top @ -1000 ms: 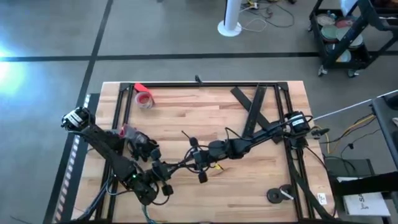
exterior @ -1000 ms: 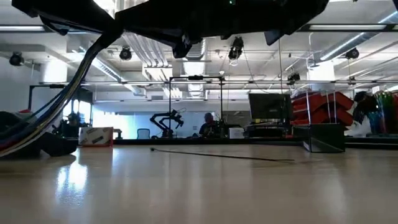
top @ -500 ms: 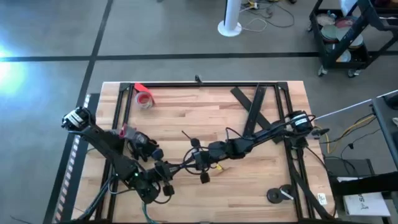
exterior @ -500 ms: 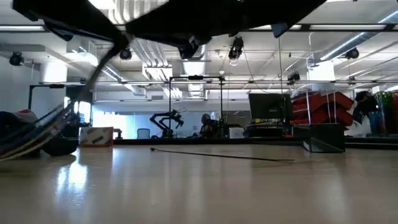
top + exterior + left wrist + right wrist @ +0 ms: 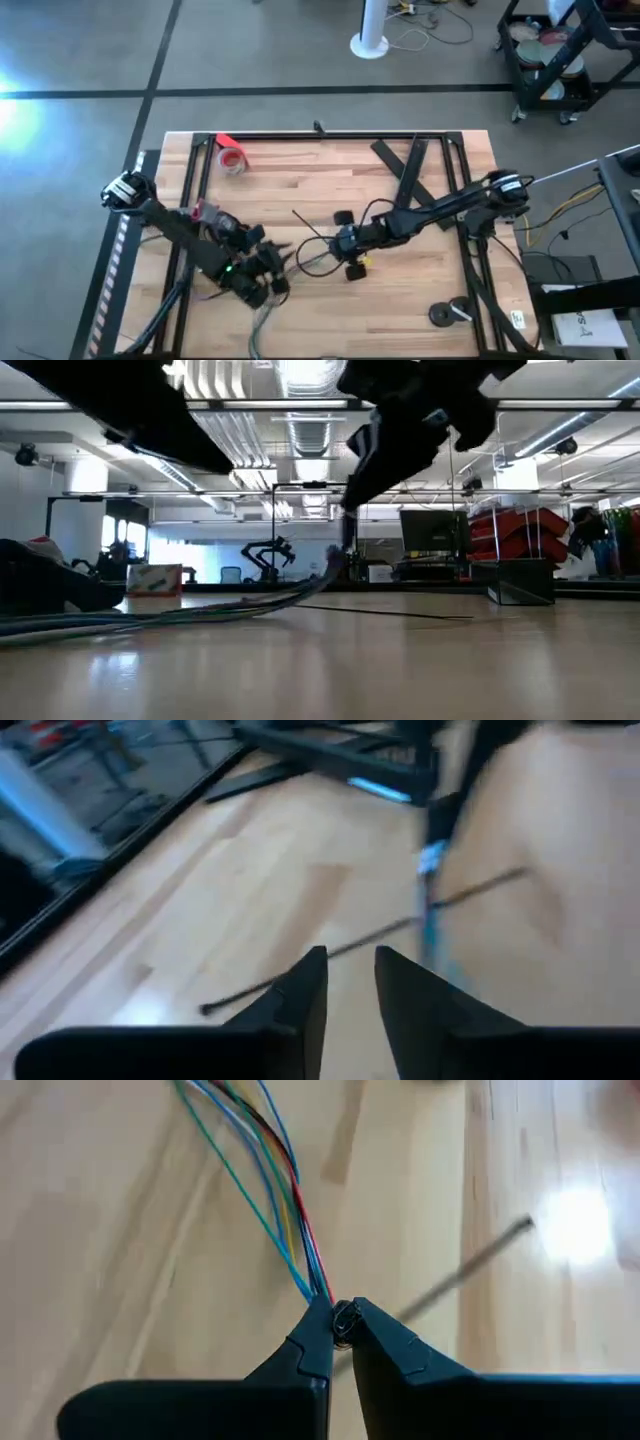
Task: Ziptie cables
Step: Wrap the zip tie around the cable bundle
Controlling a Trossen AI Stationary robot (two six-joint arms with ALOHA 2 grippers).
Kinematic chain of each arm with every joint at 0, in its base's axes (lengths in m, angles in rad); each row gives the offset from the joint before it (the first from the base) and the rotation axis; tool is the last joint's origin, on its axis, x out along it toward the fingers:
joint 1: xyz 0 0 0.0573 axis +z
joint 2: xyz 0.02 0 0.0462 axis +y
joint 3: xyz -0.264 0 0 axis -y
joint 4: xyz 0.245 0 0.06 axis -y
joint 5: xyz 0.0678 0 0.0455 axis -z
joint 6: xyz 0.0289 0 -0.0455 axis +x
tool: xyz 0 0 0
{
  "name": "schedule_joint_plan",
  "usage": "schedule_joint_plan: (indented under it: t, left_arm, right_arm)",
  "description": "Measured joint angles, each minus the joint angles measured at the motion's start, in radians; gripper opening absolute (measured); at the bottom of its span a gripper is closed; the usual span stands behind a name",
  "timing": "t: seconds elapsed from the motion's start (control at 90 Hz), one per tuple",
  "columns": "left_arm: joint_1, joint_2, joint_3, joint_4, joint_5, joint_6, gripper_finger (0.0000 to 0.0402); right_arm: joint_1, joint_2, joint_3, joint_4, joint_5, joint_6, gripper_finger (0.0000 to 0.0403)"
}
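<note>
The cables (image 5: 262, 1175), thin green, blue, red and dark wires, fan out over the wood from my right gripper (image 5: 342, 1320), which is shut on one end of them near the table's middle (image 5: 345, 245). In the low view they slope down from that gripper and lie along the table (image 5: 150, 618). The ziptie (image 5: 310, 225), a thin dark strip, lies flat on the table just beyond them. My left gripper (image 5: 350, 985) hovers open over the near left part of the table (image 5: 272, 283), with the ziptie (image 5: 330, 952) ahead of its fingers. My right gripper pinches the bundled end of the cables (image 5: 343, 1316) between its two fingertips. That end is lifted off the table (image 5: 335, 565). The rest of the wires trails away slack and lies on the wood.
A red tape roll (image 5: 232, 158) sits at the far left. Wide flat black strips (image 5: 410, 165) lie crossed at the far right, and a black frame (image 5: 330, 136) runs round the table. A dark round part (image 5: 440, 315) lies near the right front corner.
My right gripper has gone toward the table's right and far edges, drawing the cables' end along. The cables' left stretch, up in the air a second ago, has dropped and now lies along the table. My left gripper has shifted a little toward the far edge.
</note>
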Motion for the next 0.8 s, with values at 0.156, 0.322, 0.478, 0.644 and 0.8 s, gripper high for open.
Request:
schedule_joint_plan:
  t: [0.156,0.322,0.478,0.644,0.8]
  left_arm:
    - [0.127,0.023,-0.087,0.185,0.033,0.128,0.0055]
    - [0.258,0.059,-0.182,0.544,0.132,0.316,0.0044]
    - [0.359,0.126,-0.232,0.788,0.28,0.421,0.0036]
    - [0.396,0.192,-0.227,0.828,0.368,0.464,0.0028]
    - [0.397,0.273,-0.217,0.826,0.431,0.468,0.0023]
  right_arm:
    - [-0.001,-0.066,-0.001,-0.134,0.002,-0.035,0.0008]
    - [-0.002,-0.125,-0.003,-0.226,0.001,-0.083,0.0008]
    - [-0.003,-0.2,-0.003,-0.296,-0.001,-0.08,0.0008]
    - [-0.005,-0.289,-0.013,-0.307,0.0,-0.078,0.0009]
    - [-0.005,-0.339,-0.017,-0.317,0.002,-0.074,0.0009]
